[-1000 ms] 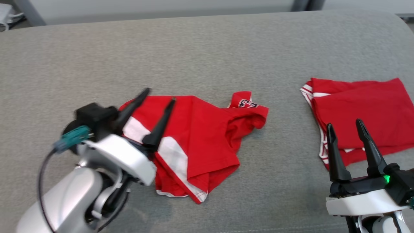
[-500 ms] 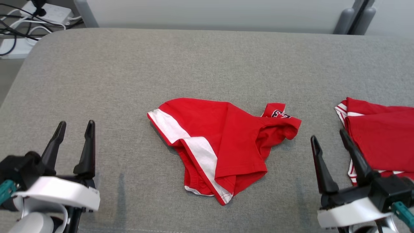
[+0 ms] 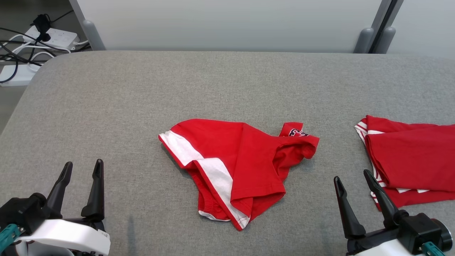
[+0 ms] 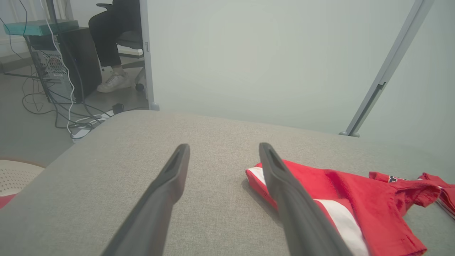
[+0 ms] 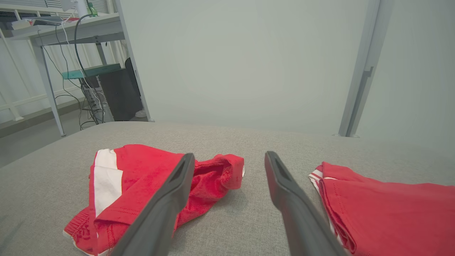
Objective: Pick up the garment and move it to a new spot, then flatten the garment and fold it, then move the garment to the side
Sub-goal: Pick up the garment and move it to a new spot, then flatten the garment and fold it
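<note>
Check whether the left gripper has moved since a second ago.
Yes. The left gripper has pulled back leftward, off the crumpled red cloth garment.

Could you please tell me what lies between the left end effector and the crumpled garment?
The stretch is bare: in the head view, plain grey cushion lies between the left end effector and the garment.

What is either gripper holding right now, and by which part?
Nothing is held. The left gripper and right gripper have open jaws, both apart from the crumpled garment lying between them.
</note>
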